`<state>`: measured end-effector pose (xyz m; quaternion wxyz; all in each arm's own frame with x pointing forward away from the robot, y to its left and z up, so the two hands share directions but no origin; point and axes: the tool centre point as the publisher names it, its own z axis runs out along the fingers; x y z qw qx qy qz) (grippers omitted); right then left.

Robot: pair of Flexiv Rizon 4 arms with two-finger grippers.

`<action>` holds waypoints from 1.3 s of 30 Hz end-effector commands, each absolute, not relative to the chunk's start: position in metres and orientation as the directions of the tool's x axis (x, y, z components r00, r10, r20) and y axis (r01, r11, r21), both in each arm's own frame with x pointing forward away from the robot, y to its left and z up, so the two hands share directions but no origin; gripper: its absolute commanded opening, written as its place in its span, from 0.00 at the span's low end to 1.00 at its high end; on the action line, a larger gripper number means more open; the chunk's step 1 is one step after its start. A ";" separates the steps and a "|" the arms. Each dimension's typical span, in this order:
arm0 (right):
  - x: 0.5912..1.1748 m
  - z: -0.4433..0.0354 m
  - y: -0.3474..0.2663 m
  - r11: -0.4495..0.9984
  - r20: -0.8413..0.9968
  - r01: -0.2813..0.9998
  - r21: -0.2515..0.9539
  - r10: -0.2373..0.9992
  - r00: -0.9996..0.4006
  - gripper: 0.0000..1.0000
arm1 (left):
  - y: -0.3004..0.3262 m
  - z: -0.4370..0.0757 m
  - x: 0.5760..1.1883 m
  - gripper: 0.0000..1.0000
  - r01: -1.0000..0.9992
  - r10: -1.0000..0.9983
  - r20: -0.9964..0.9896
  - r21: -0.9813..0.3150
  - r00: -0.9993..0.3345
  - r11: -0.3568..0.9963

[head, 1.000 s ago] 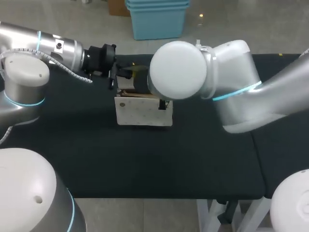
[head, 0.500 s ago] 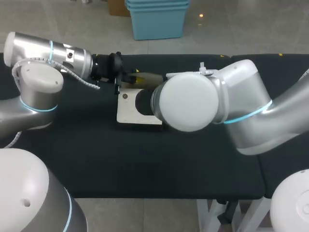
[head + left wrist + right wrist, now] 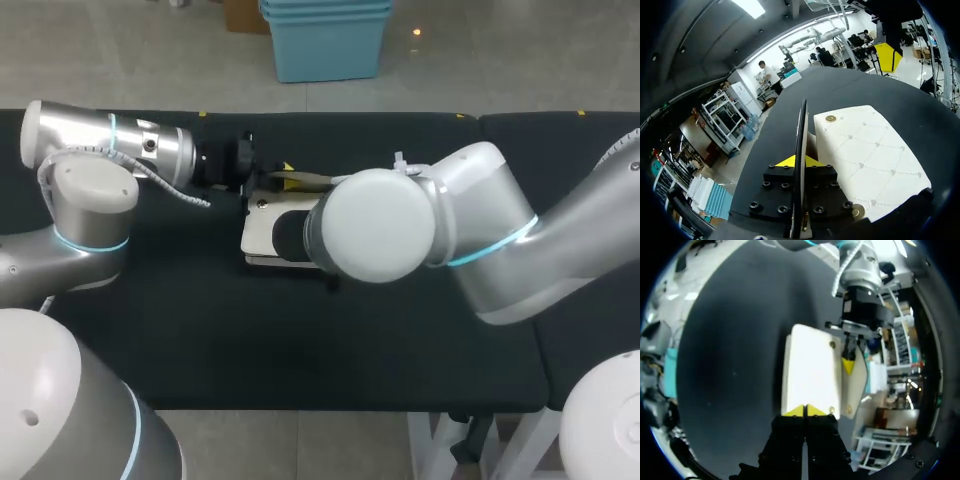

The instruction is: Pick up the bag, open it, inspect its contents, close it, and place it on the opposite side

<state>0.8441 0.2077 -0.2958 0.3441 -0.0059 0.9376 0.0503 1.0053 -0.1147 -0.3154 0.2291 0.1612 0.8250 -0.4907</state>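
Overhead, a white quilted bag (image 3: 262,235) lies flat on the black worktop (image 3: 200,330), toward its far edge, with both robot arms gathered over it. The left arm (image 3: 110,150) comes in low from its side. The left gripper (image 3: 280,172) sits at the bag's far edge, its jaws clamped on the bag's flap (image 3: 305,181), which is folded open away from the body. From the left wrist, the flap (image 3: 801,130) shows edge-on as a thin dark line running out from between the yellow tips of the left gripper (image 3: 799,161). The bag (image 3: 870,160) is spread just beside it, with two gold snaps (image 3: 830,118) along the panel's flap-side edge, one near each corner. The right arm (image 3: 470,230) crosses in from the other side, and its large round joint hides part of the bag and its own gripper in the overhead view. From the right wrist, the right gripper (image 3: 805,411) is at the near edge of the bag (image 3: 810,372), its jaws closed with the yellow tips pressed together; whether they touch the bag cannot be told. Across the bag, the left gripper (image 3: 849,362) holds the flap (image 3: 854,387), whose pale inner side shows. The right gripper (image 3: 887,56) also appears from the left wrist, beyond the bag's far end.
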 end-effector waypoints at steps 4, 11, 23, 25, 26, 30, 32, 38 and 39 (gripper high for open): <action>0.844 -0.314 0.222 0.997 -0.634 -0.035 0.065 0.014 -0.773 0.00 | -0.112 -0.328 1.014 0.00 0.495 0.007 -0.556 -0.732 -0.831 0.468; 0.840 -0.334 0.225 0.998 -0.647 -0.033 0.062 0.015 -0.763 0.00 | -0.113 -0.337 1.013 0.00 0.519 0.030 -0.566 -0.731 -0.824 0.443; 0.853 -0.361 0.219 0.999 -0.692 0.001 0.048 0.034 -0.721 0.25 | -0.111 -0.338 1.008 0.00 0.533 0.051 -0.568 -0.735 -0.822 0.419; 0.856 -0.363 0.217 0.999 -0.697 0.005 0.041 0.032 -0.716 0.27 | -0.111 -0.339 1.008 0.00 0.533 0.054 -0.566 -0.735 -0.823 0.420; 0.858 -0.364 0.216 0.999 -0.704 0.010 0.038 0.034 -0.709 0.33 | -0.110 -0.340 1.007 0.00 0.532 0.059 -0.564 -0.734 -0.824 0.421; 0.865 -0.367 0.211 0.999 -0.713 0.024 0.026 0.035 -0.700 0.35 | -0.110 -0.340 1.007 0.00 0.539 0.073 -0.565 -0.729 -0.822 0.422; 0.868 -0.367 0.210 0.999 -0.717 0.029 0.022 0.035 -0.696 0.33 | -0.110 -0.341 1.006 0.00 0.545 0.082 -0.568 -0.726 -0.819 0.420; 0.878 -0.373 0.206 0.999 -0.726 0.045 0.011 0.038 -0.687 0.33 | -0.111 -0.342 1.006 0.00 0.548 0.092 -0.566 -0.726 -0.819 0.416; 0.879 -0.374 0.204 0.999 -0.728 0.050 0.014 0.044 -0.684 0.33 | -0.111 -0.342 1.006 0.00 0.548 0.093 -0.566 -0.726 -0.819 0.416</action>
